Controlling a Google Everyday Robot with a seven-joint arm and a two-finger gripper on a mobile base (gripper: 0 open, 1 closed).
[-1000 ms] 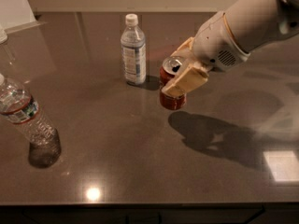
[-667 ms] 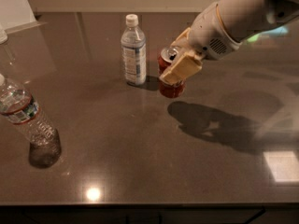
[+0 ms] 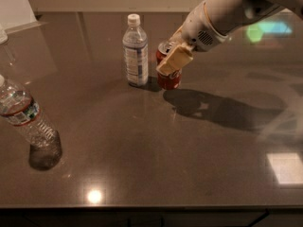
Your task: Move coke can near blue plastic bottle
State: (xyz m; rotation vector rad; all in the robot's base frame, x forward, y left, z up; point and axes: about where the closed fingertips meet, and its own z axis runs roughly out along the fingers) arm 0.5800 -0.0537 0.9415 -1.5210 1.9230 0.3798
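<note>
Camera view: the one camera, looking down on a dark table (image 3: 142, 150).
Gripper: gripper (image 3: 170, 56) at the back middle of the table, reaching in from the upper right on the white arm (image 3: 222, 18).
Grip: fingers closed on the coke can, one tan finger pad (image 3: 174, 59) lying across its front.
Coke can: coke can (image 3: 169, 80) upright, just right of the blue plastic bottle (image 3: 136, 51), close beside it with a narrow gap.
Can's base: a little above the tabletop.
Blue plastic bottle: upright, white cap on.
Left edge: larger clear bottle (image 3: 23, 117) with a red-blue label band, tilted, well apart from the others.
</note>
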